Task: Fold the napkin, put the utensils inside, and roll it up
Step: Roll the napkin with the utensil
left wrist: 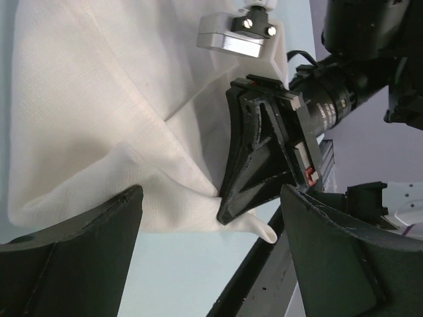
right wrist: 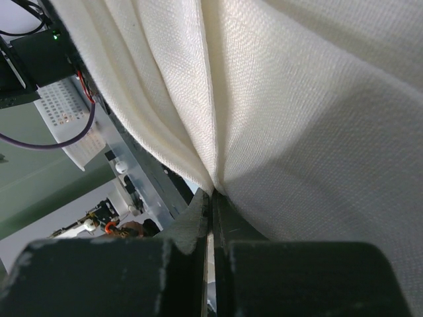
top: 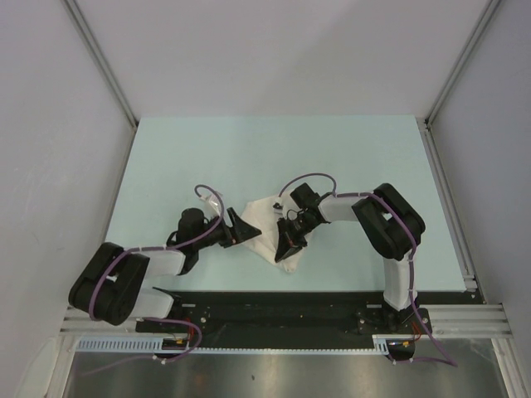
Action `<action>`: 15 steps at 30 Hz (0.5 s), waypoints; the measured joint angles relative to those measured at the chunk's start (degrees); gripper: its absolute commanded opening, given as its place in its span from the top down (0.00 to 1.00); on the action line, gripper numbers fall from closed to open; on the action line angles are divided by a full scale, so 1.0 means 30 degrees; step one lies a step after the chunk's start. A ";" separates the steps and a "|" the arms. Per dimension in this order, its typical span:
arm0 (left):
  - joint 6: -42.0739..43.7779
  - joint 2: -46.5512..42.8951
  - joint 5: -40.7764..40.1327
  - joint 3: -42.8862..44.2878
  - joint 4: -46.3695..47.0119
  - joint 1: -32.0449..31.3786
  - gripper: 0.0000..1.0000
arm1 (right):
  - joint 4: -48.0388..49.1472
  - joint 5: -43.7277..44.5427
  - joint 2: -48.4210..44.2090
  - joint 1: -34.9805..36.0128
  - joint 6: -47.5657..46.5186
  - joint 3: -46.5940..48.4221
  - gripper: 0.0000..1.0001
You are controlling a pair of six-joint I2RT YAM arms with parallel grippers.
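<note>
Top external view: your right pincer has the napkin pinched, and your left pincer stands wide just beside the cloth's left edge.
The napkin lies bunched near the middle of the pale table, between your two arms. In the right wrist view, your fingers are pressed together on a fold of the cream cloth, which fans out in creases away from them. In the left wrist view, your left pincer is spread far apart with nothing between its jaws, facing the spot where the right pincer's tip meets the napkin. A corner of the cloth seems to rest on the table just under that tip, though the angle makes it hard to be sure.
</note>
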 measured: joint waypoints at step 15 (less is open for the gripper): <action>0.0699 0.1705 -0.1486 0.0000 0.0495 -0.0124 0.11 | 0.0080 0.0248 -0.0546 0.0022 0.0270 0.0000 0.57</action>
